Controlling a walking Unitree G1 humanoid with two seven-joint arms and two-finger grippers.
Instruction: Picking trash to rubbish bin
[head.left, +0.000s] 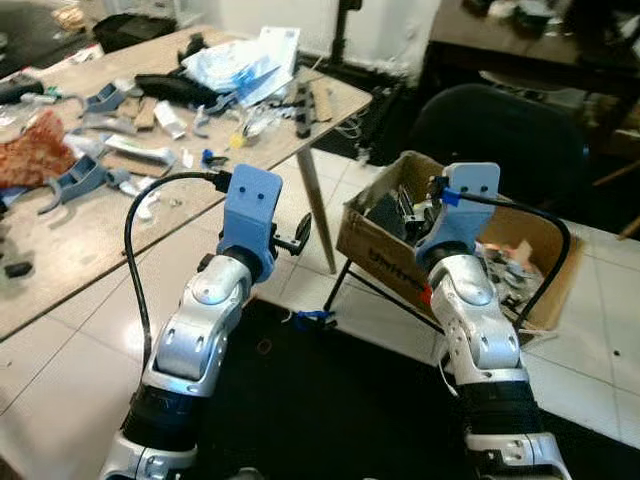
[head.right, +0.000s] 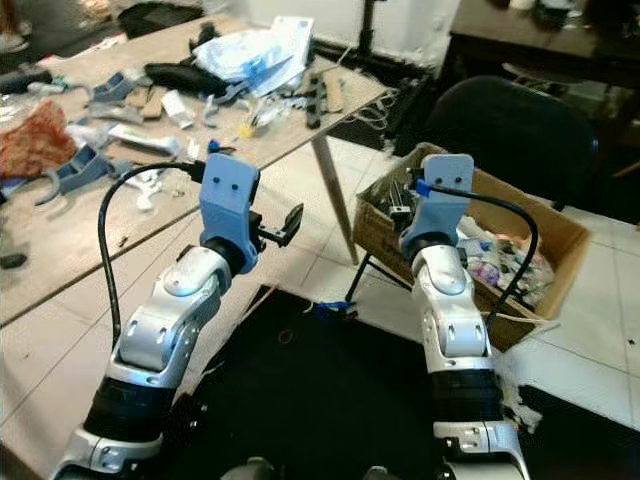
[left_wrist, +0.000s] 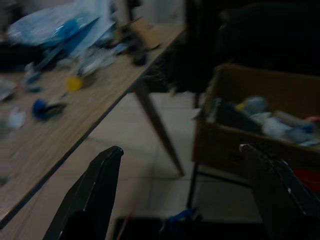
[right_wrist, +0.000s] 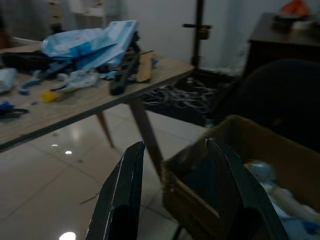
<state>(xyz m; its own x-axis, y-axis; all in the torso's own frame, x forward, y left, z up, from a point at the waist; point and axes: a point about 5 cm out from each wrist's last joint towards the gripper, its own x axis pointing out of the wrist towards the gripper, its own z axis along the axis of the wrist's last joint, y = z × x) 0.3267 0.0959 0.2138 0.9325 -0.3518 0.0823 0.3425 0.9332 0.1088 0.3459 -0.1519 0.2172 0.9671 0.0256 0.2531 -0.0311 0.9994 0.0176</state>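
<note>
Left wrist view shows the left pincer (left_wrist: 182, 195) spread wide, empty; right pincer (right_wrist: 180, 192) parted, empty, near cardboard box (right_wrist: 240, 165)

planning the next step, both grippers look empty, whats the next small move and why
Probably swing the open left gripper toward the table to reach some trash, such as the yellow scrap: both grippers are empty, and the cardboard box already sits under the right gripper.

brown cardboard box (head.left: 372, 243) | black mat (head.left: 330, 400) | tan table (head.left: 90, 250)

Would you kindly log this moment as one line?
left gripper: open, empty | right gripper: open, empty, near cardboard box | table: littered
</note>
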